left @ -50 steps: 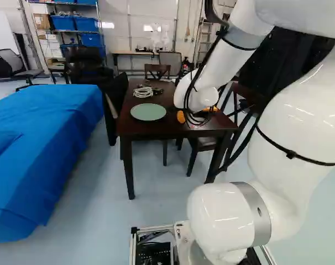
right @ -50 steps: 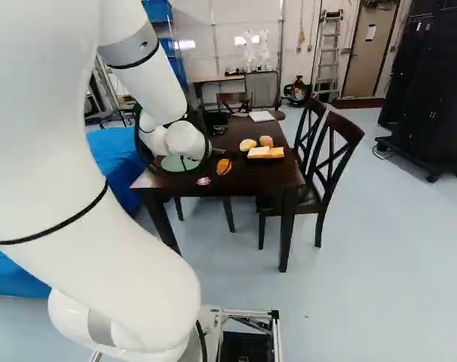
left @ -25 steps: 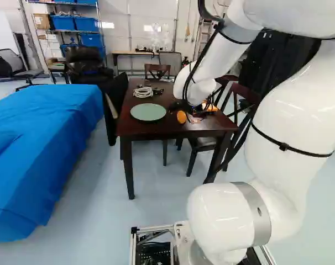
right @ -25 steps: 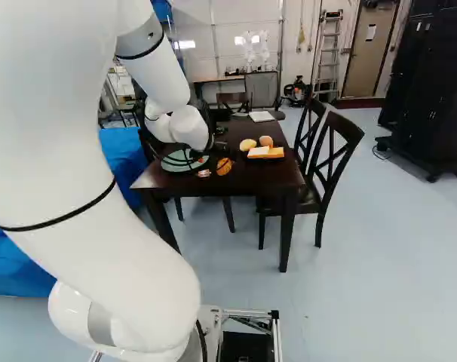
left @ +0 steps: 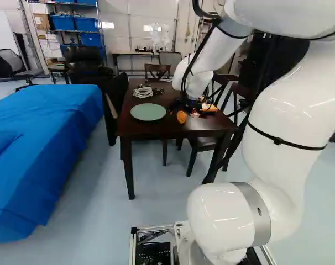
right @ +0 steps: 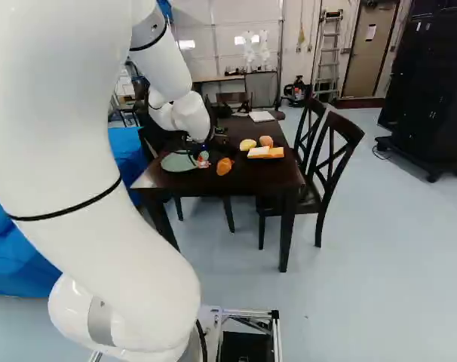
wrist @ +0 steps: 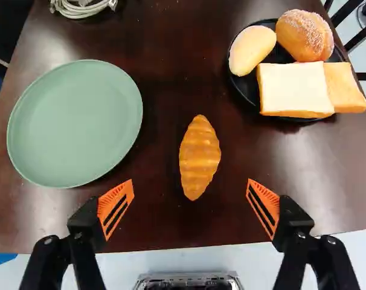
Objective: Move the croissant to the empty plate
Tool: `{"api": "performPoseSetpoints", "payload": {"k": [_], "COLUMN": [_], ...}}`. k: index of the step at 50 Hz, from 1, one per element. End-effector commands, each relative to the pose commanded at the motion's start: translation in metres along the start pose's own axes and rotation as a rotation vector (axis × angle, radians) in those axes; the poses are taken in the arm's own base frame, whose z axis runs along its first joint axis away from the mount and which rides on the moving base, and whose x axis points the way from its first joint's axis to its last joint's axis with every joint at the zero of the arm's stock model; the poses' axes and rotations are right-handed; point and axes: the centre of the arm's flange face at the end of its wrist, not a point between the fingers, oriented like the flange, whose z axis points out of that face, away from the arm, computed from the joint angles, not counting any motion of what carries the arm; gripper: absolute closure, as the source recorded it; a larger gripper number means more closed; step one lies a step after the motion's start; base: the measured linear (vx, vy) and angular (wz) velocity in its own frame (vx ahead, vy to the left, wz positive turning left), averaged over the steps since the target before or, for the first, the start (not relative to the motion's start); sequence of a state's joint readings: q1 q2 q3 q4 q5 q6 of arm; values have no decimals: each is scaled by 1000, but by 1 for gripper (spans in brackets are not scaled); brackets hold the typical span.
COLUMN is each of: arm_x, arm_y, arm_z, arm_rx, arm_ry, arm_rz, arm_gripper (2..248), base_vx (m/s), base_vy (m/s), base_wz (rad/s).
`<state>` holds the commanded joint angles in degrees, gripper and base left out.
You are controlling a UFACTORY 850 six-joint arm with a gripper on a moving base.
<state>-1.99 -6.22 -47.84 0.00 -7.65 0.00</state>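
In the left base view, the arm (left: 214, 55) is reaching over the counter (left: 151, 130). In the right base view, the croissant (right: 224, 166) is lying near the counter's near edge. In the wrist view, the fingers (wrist: 118, 196) are standing wide, the golden, ridged croissant lying ahead, beside the empty plate (wrist: 74, 124); picking seems in hand, calling for lowering astride it.

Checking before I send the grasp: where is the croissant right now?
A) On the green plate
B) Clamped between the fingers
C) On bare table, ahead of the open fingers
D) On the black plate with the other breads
C: the croissant lies directly on the table, between the green plate and the black plate, ahead of the spread fingers.
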Motion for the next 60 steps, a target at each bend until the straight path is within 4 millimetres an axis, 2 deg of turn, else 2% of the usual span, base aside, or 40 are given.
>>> {"api": "performPoseSetpoints", "payload": {"k": [19, 47, 60], "arm_x": [23, 47, 66], "arm_y": [-1, -4, -5], "arm_z": [-5, 22, 35], "arm_rx": [1, 9, 11], "arm_ry": [-105, -312, -307], "arm_rz": [-2, 13, 15], "arm_gripper": [3, 3, 3], "base_vx": [0, 0, 0], "base_vy": [0, 0, 0], "base_wz": [0, 0, 0]}}
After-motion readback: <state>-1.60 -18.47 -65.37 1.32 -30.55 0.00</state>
